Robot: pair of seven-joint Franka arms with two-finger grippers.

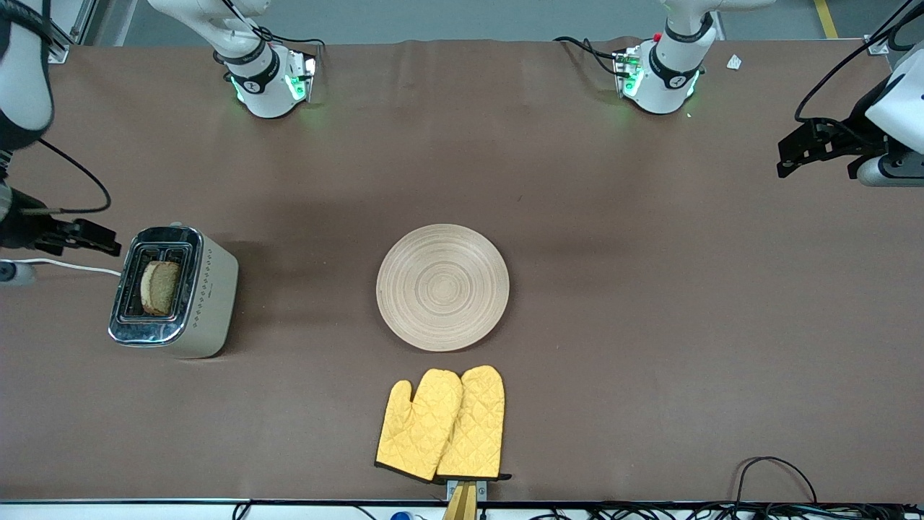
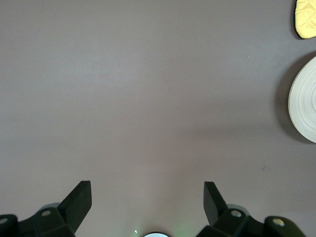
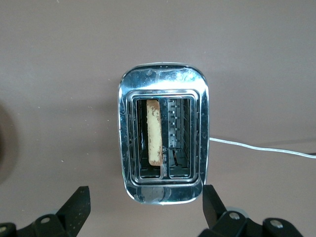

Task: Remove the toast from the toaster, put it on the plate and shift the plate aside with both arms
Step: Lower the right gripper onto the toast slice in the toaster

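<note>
The toast (image 1: pixel 160 287) (image 3: pixel 154 132) stands upright in one slot of a chrome-topped cream toaster (image 1: pixel 209 289) (image 3: pixel 163 190) at the right arm's end of the table. In mid-table lies the round pale wooden plate (image 1: pixel 442 287) (image 2: pixel 305 101), with nothing on it. My right gripper (image 1: pixel 108 242) (image 3: pixel 147 195) hangs open over the table just beside the toaster, nothing between its fingers. My left gripper (image 1: pixel 787 155) (image 2: pixel 147 190) hangs open over bare table at the left arm's end, well apart from the plate.
Two yellow quilted oven mitts (image 1: pixel 442 425) (image 2: pixel 306 17) lie nearer the front camera than the plate, by the table's edge. The toaster's white cord (image 1: pixel 72 266) (image 3: pixel 256 147) runs off toward the right arm's end. Brown cloth (image 1: pixel 650 325) covers the table.
</note>
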